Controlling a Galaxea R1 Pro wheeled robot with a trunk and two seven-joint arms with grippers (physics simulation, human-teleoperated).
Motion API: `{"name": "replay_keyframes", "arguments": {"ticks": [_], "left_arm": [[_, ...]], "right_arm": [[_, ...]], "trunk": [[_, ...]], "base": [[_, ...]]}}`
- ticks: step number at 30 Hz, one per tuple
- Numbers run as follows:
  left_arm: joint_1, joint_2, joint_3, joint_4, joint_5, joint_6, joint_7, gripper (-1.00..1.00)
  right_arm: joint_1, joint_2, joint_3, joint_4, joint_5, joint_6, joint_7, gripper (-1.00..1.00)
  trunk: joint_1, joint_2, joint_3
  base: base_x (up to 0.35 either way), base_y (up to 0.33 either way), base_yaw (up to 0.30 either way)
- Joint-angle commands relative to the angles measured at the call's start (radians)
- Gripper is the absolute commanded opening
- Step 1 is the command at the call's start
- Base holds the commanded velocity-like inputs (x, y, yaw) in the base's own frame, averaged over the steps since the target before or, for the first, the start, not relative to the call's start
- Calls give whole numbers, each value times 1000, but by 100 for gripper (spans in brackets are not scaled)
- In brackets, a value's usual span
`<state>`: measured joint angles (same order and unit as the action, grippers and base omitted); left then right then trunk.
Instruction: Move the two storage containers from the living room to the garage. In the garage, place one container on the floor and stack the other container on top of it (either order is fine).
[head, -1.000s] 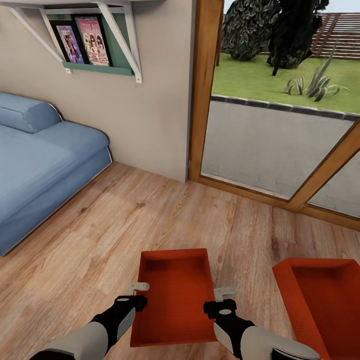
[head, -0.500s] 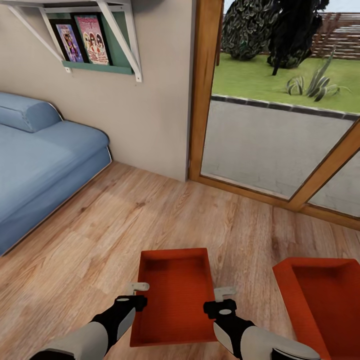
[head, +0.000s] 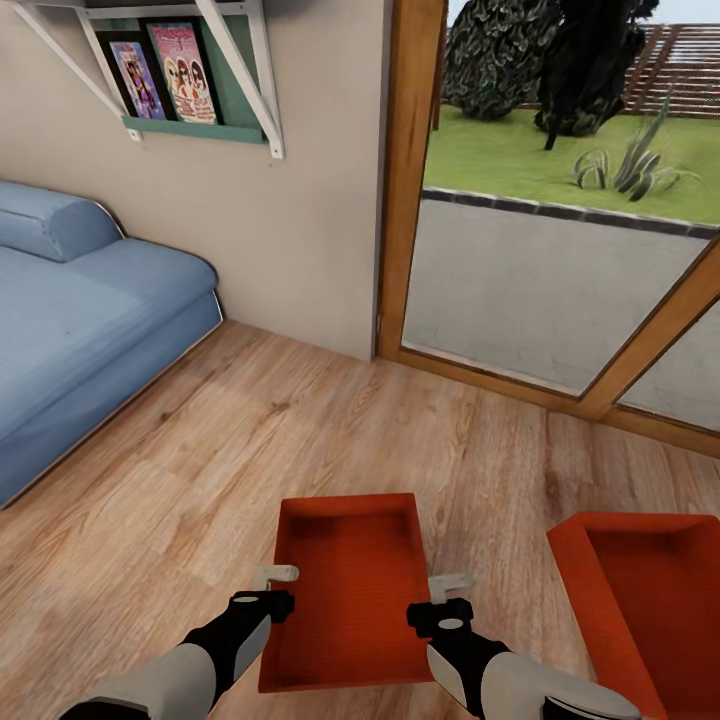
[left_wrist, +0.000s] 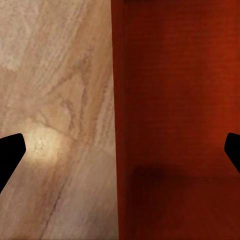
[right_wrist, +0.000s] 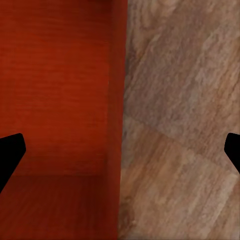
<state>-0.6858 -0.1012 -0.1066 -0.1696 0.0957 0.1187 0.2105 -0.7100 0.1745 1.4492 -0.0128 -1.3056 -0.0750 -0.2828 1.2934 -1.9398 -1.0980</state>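
Storage container A (head: 352, 590): orange-red, open-top, flat on the wood-plank floor (head: 200, 480), in front of the glass door (head: 560, 230) and between the two grippers. Ribbed bottom visible in both wrist views.
Storage container B (head: 650, 600): same colour and shape, on the same floor, to the right of container A, apart from it, a strip of planks between them. Partly cut off by the edge of the head view.
Left gripper (head: 277, 586): at the left long wall of container A, fingers spread wide. In the left wrist view the wall (left_wrist: 118, 120) runs between the two dark fingertips (left_wrist: 10, 150), one over floor, one over the bin's inside. Released, not clamped.
Right gripper (head: 450, 592): at the right long wall of container A, mirror pose. In the right wrist view that wall (right_wrist: 116, 120) lies between the parted fingertips (right_wrist: 10, 150). Also released.
Contact with walls: cannot tell from these views.
Blue sofa (head: 80, 320): well to the left of container A, against the beige wall (head: 290, 250).
Wall shelf (head: 170, 70): above the sofa, holding two picture covers.
Through the door: paving, lawn, shrubs.
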Motion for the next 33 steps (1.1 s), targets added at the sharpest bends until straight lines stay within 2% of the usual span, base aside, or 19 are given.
{"name": "replay_keyframes", "arguments": {"ticks": [1, 33], "left_arm": [[0, 0, -9, -2, 10, 6, 5, 100], [0, 1, -8, -2, 10, 6, 4, 100]], "right_arm": [[0, 0, 8, -1, -11, -2, -4, 100], [0, 0, 8, -1, -11, -3, -4, 100]], "trunk": [[0, 0, -1], [123, -224, -101]], "base": [[0, 0, 0], [0, 0, 0]]}}
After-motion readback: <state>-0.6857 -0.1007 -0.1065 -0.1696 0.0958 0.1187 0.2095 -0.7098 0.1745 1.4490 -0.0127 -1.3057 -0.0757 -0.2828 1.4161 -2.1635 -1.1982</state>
